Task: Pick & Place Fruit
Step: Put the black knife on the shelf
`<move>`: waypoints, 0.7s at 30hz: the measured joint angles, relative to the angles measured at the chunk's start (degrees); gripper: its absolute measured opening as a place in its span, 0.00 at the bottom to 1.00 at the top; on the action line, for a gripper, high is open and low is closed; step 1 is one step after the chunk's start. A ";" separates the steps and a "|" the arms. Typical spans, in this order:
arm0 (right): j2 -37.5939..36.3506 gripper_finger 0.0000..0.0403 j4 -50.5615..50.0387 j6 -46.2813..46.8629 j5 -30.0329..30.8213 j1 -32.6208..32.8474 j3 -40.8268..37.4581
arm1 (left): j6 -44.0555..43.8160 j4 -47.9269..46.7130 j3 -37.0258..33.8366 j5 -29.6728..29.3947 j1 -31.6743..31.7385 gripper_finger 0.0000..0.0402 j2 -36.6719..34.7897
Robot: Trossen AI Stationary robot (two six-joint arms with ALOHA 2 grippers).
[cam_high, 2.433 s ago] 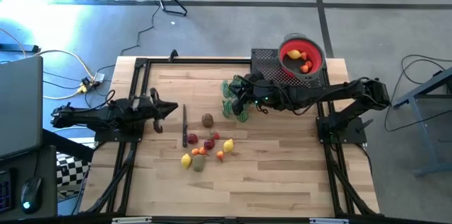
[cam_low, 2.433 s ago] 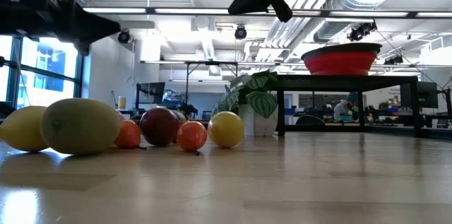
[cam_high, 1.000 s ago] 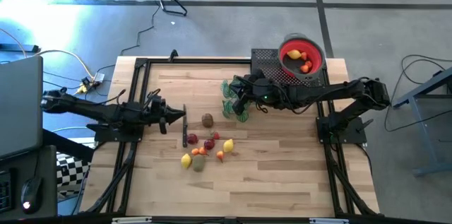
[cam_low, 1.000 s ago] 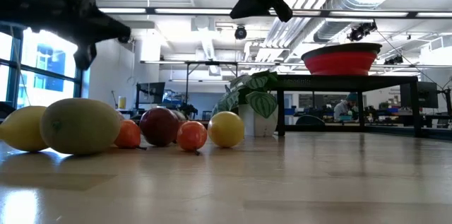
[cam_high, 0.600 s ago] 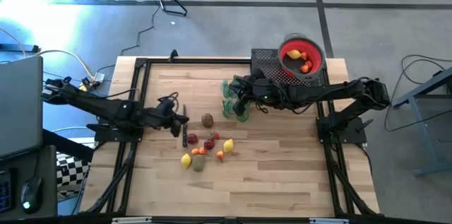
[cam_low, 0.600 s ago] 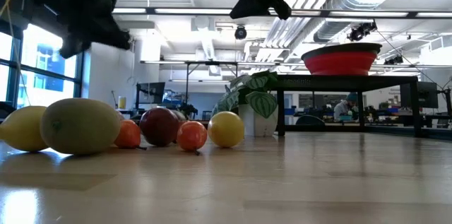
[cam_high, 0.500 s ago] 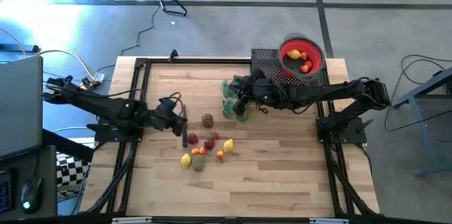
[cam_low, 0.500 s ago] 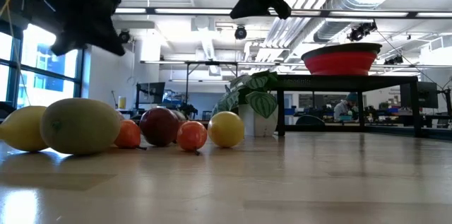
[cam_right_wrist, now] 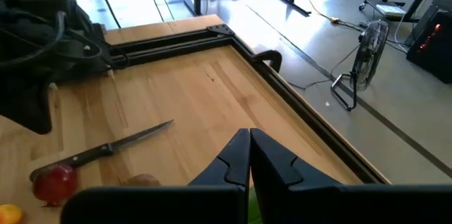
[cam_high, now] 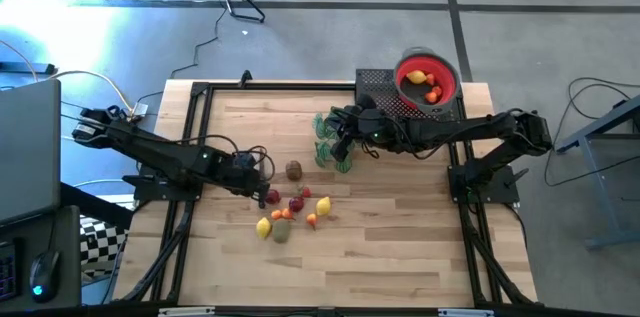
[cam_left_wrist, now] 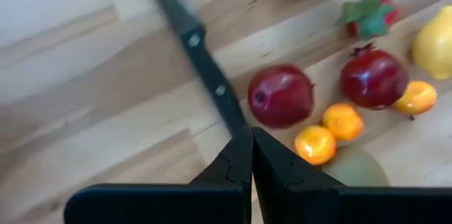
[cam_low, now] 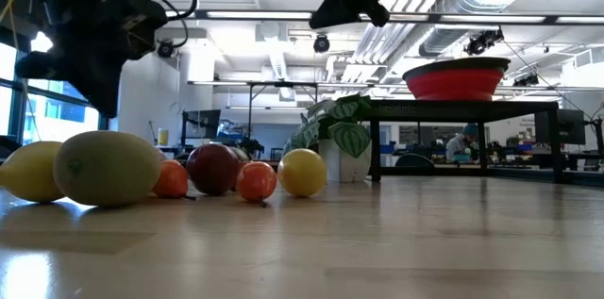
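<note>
The fruit (cam_high: 292, 210) lies as a loose cluster on the table (cam_high: 400, 237), toward its front-left of centre in the high view; the cluster's long axis runs on a diagonal from a yellow lemon (cam_high: 264, 226) at the near-left end up to a second lemon (cam_high: 323, 205) at the right. One brown piece (cam_high: 294, 169) sits apart, just behind the cluster. Further pieces rest inside the red bowl (cam_high: 447, 70), which stands on a dark stand at the table's far right corner. A knife (cam_left_wrist: 201, 61) lies beside the cluster with its handle toward the fruit; in the left wrist view it ends just beside a dark red round piece (cam_left_wrist: 280, 95). The left claw (cam_high: 262, 191) is clenched and empty, poised over the knife at the cluster's left edge. Compared with the earlier frames, the left arm has extended from the table's left edge inward to the fruit; the fruit itself has not shifted. The right claw (cam_high: 338, 136) is clenched, holds nothing, and hangs beside the green plant sprig (cam_high: 328, 144), unchanged in position.
</note>
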 joint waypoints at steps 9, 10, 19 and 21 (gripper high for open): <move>0.00 0.01 -1.64 0.49 -0.02 -0.67 0.00 | -3.06 -0.64 0.18 6.63 0.00 0.00 0.44; 0.00 0.01 -1.62 0.36 -0.02 -0.67 0.00 | -2.78 -0.69 0.18 6.63 0.00 0.00 0.42; 0.00 0.01 -1.63 0.23 -0.04 -0.65 0.00 | 1.52 -1.09 0.18 9.27 0.09 0.06 0.40; 0.00 0.01 -1.69 0.23 -0.04 -0.65 0.00 | 0.50 -2.33 0.18 9.69 0.09 0.13 0.40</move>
